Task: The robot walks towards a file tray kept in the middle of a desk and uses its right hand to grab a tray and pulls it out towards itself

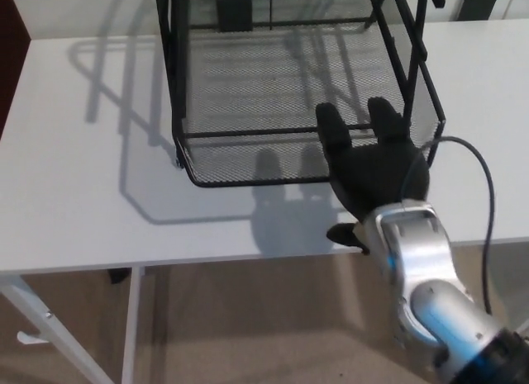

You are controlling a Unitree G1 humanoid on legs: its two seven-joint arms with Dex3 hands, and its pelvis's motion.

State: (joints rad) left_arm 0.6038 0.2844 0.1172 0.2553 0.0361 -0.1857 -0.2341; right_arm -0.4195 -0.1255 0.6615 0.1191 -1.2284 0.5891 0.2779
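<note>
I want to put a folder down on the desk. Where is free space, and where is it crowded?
The desk is bare left of the mesh tray, up to its left edge. A narrower bare strip runs between the tray's front rim and the near edge. The right front corner is crowded: the right hand grips the rim there.
</note>
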